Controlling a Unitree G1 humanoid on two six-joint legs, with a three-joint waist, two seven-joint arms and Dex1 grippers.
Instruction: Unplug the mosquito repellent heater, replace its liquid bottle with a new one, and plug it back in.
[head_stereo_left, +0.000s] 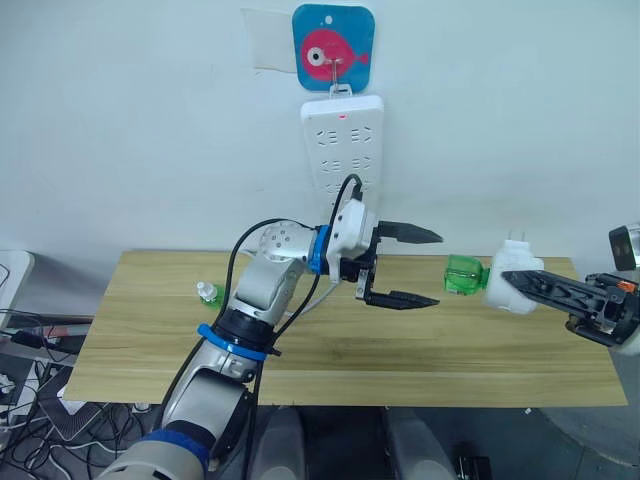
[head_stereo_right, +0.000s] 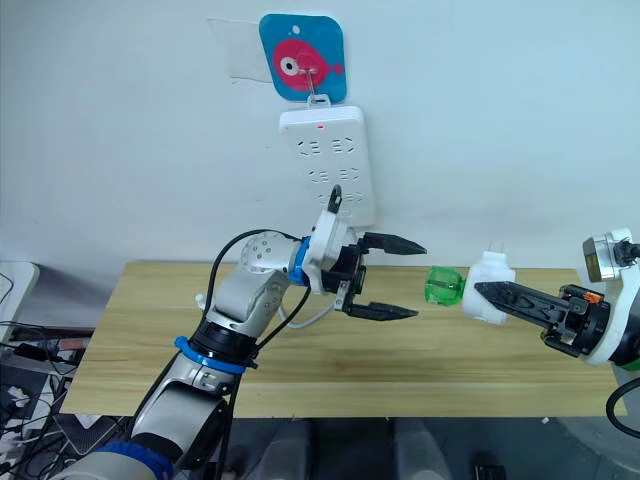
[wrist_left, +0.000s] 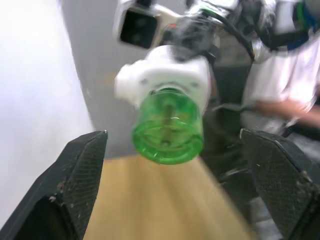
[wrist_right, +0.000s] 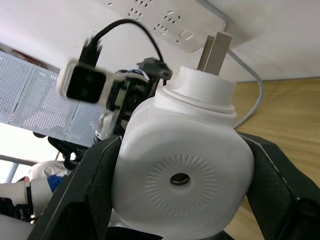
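heater unplugged: the mosquito repellent heater (head_stereo_left: 508, 283) is hanging in the air above the right end of the wooden surface (head_stereo_left: 340, 350), clamped in the right gripper (head_stereo_right: 500, 293), whose jaws are pressing on its two sides. its plug prongs are pointing up, and its green liquid bottle (head_stereo_left: 463, 275) is sticking out sideways toward the left gripper (head_stereo_left: 410, 266). the left gripper is hovering above the middle of the surface with its jaws spread wide apart, one above the other, holding nothing. its fingertips are reaching just short of the bottle, apart from it; in the left wrist view the bottle's round base (wrist_left: 167, 129) is sitting between the two fingers (wrist_left: 82, 172) without touching either. a white power strip (head_stereo_left: 342, 142) is hanging on the wall behind, above the surface, from a hook on a blue fish plaque (head_stereo_left: 333, 46), with a small red light showing near its top. a small green bottle with a white cap (head_stereo_left: 209, 293) is standing on the surface near the left arm.
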